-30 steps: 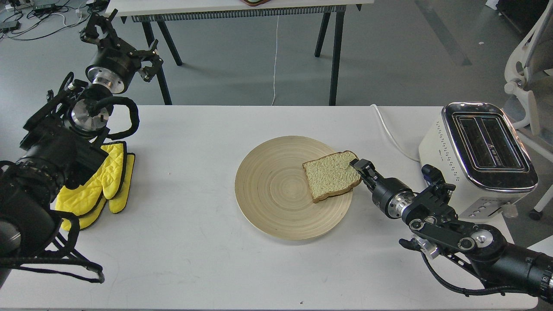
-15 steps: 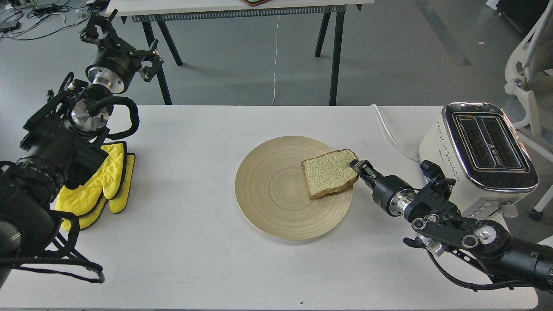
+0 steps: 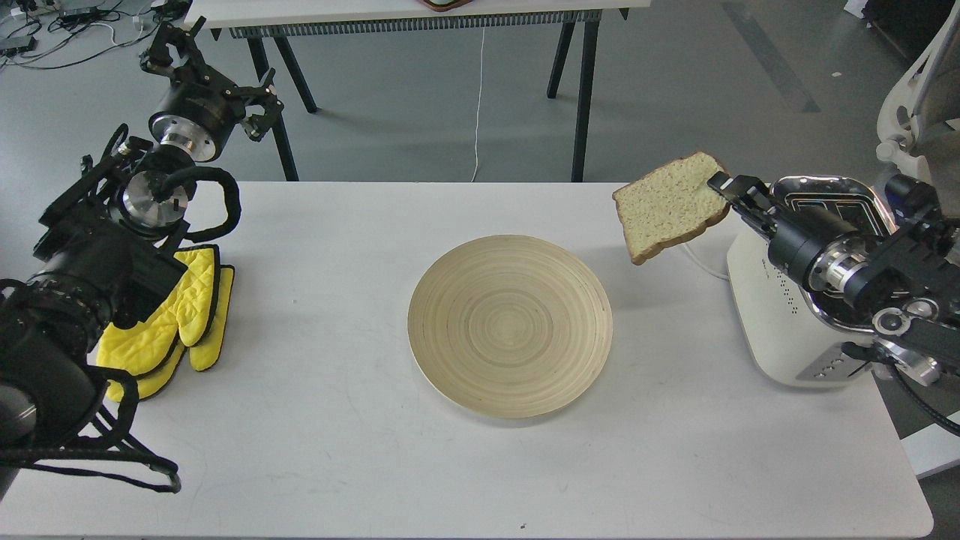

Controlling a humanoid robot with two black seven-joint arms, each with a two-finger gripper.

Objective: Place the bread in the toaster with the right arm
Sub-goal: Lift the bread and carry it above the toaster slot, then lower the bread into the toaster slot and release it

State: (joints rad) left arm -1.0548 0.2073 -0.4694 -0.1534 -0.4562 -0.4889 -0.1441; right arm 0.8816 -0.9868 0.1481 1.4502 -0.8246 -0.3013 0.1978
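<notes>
My right gripper (image 3: pixel 726 189) is shut on the right edge of the bread (image 3: pixel 670 205), a pale slice with a brown crust. It holds the slice in the air, tilted, just left of the toaster's top. The cream-white toaster (image 3: pixel 769 319) stands at the table's right end, and my right arm covers most of its chrome top and slots. My left gripper (image 3: pixel 201 64) is raised at the far left, above the table's back edge, fingers spread and empty.
A round wooden plate (image 3: pixel 510 324) lies bare in the middle of the white table (image 3: pixel 337 435). Yellow oven mitts (image 3: pixel 184 315) lie at the left beside my left arm. The toaster's white cord (image 3: pixel 679 236) runs behind the bread. An office chair (image 3: pixel 919 112) stands at the far right.
My right gripper has lifted the bread off the plate and carried it up and to the right, next to the toaster. The plate now holds nothing. The left arm has not moved.
</notes>
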